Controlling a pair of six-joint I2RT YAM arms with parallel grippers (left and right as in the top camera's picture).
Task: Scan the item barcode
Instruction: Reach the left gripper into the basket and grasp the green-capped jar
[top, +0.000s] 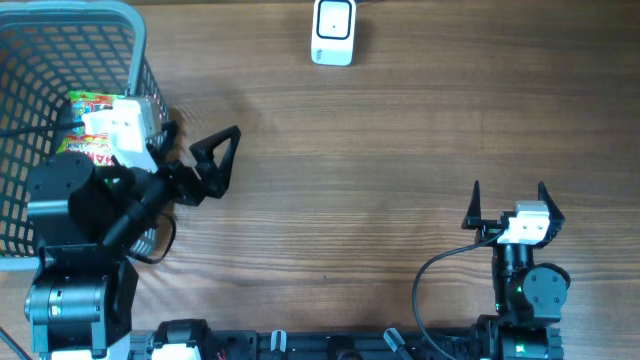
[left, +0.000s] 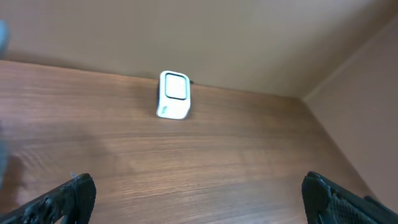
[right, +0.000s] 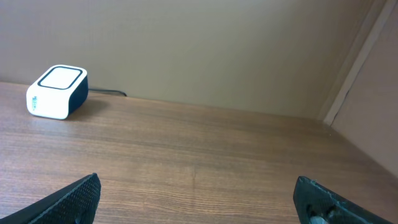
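The item, a colourful packet (top: 85, 105), lies inside the grey mesh basket (top: 70, 12) at the far left, partly hidden under my left wrist. The white barcode scanner (top: 333, 32) stands at the table's back middle. It also shows in the left wrist view as scanner (left: 173, 95) and in the right wrist view as scanner (right: 58, 91). My left gripper (top: 220, 160) hovers just right of the basket, open and empty (left: 199, 199). My right gripper (top: 508, 190) rests near the front right, open with nothing between its fingers (right: 199, 199).
Bare wooden table (top: 380, 180) stretches between the basket and the right arm. A black cable (right: 109, 93) runs from the scanner along the back wall. The basket's wall stands close to my left arm.
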